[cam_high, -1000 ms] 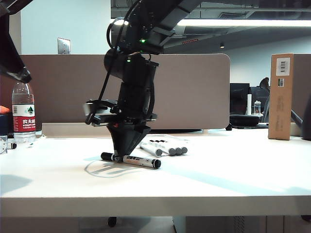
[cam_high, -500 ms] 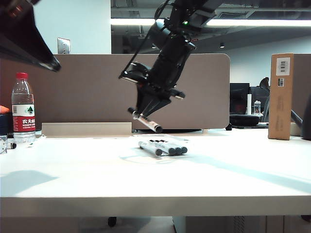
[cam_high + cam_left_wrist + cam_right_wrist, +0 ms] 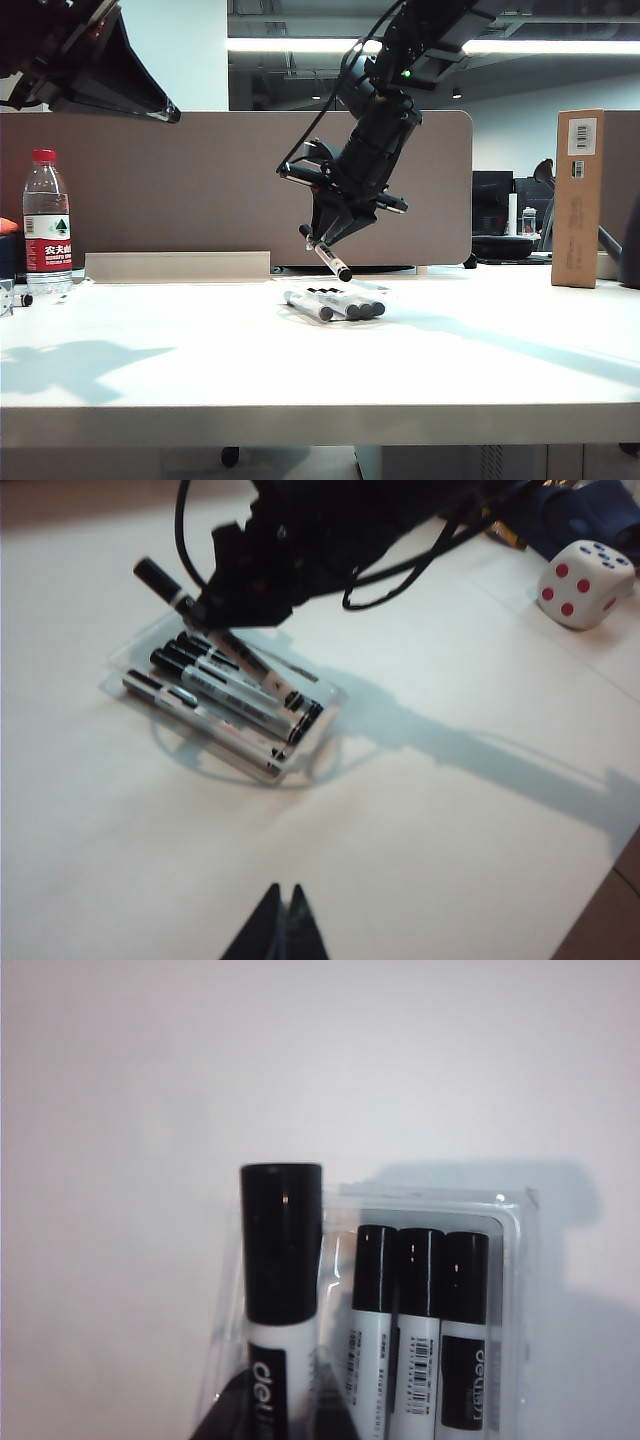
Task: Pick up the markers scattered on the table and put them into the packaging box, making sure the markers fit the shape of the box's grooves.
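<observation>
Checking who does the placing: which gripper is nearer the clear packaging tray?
Right. The right gripper hangs just above the packaging tray, shut on a marker; the left gripper is well off, shut.

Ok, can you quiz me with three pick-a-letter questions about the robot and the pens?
1. Where is the lifted marker? A on the table; B in the air above the packaging box; C beside the bottle.
2. What colour is the bottle cap? A red; B green; C yellow.
3. The right pincer is: A open, empty; B shut on the marker; C out of sight.
Answers: B, it hangs over the box; A, the cap is red; B, its fingers clamp the barrel. The left pincer is shut, high at left.
</observation>
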